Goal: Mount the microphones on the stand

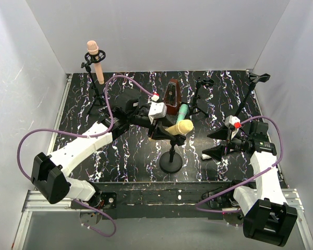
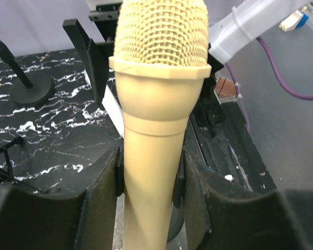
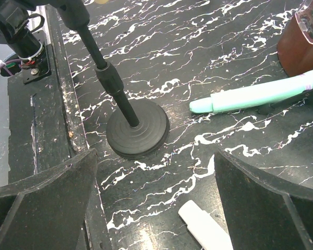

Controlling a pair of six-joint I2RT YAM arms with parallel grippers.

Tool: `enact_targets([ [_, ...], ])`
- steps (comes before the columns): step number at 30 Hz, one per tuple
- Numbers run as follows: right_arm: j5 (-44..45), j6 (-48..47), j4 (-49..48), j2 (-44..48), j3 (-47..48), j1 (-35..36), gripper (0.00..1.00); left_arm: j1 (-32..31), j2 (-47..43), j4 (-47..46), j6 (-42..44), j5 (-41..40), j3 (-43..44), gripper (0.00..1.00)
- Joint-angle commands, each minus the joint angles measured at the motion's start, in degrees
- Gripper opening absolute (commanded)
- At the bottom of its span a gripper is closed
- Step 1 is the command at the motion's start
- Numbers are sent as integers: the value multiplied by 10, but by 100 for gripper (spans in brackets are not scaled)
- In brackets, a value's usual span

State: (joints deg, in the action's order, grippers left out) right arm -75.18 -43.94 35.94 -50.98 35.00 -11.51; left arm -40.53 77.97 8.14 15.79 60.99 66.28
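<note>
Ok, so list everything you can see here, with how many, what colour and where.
Yellow mic: one, pale yellow, held over the centre stand.
Pink mic: one, peach-pink, upright in the back-left stand.
Teal mic: one, teal, lying by the metronome.
White mic: one, white, on the table below the right gripper.
Stands: four, black; centre, back left, two empty back right.
Metronome: one, brown, centre back.
Table: one, black marbled.
Left gripper: shut on the yellow mic.
Right gripper: open, low at right.
</note>
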Motion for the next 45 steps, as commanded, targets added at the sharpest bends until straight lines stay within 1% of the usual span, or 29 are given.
enact_targets([
  [1,-14,-11,0,6,2,-3,98,-2,-5,11,6,7,11,23],
  [3,-15,-10,0,6,2,-4,98,-2,-8,16,6,-1,14,8],
  [4,-14,-10,0,6,2,-4,98,-2,-12,20,6,-9,16,4],
  [7,-14,-11,2,7,2,-4,98,-2,-32,39,21,-58,19,0],
  [9,-14,-12,3,9,2,-4,98,-2,-55,49,34,-110,17,0],
  [13,-16,-16,6,7,3,-5,98,12,-98,102,80,-228,29,0],
  [16,-17,-18,8,6,5,-5,98,41,-121,136,103,-289,41,0],
  [20,-19,-22,11,4,7,-5,98,88,-135,170,120,-340,49,0],
  [22,-18,-22,11,4,6,-5,98,126,-135,177,118,-365,48,0],
  [24,-19,-23,12,5,7,-5,98,156,-134,178,114,-408,45,0],
  [27,-18,-24,13,7,7,-5,98,213,-137,160,94,-440,32,0],
  [29,-18,-26,14,6,7,-6,98,233,-146,125,86,-474,17,0],
  [35,-20,-40,27,4,10,-5,98,306,-141,59,52,-539,0,0],
  [39,-19,-43,30,6,11,-5,98,332,-125,39,45,-564,7,0],
  [42,-19,-48,33,7,12,-5,98,341,-113,29,43,-569,13,0],
  [45,-18,-56,42,5,15,-5,98,353,-108,8,26,-566,-1,0],
])
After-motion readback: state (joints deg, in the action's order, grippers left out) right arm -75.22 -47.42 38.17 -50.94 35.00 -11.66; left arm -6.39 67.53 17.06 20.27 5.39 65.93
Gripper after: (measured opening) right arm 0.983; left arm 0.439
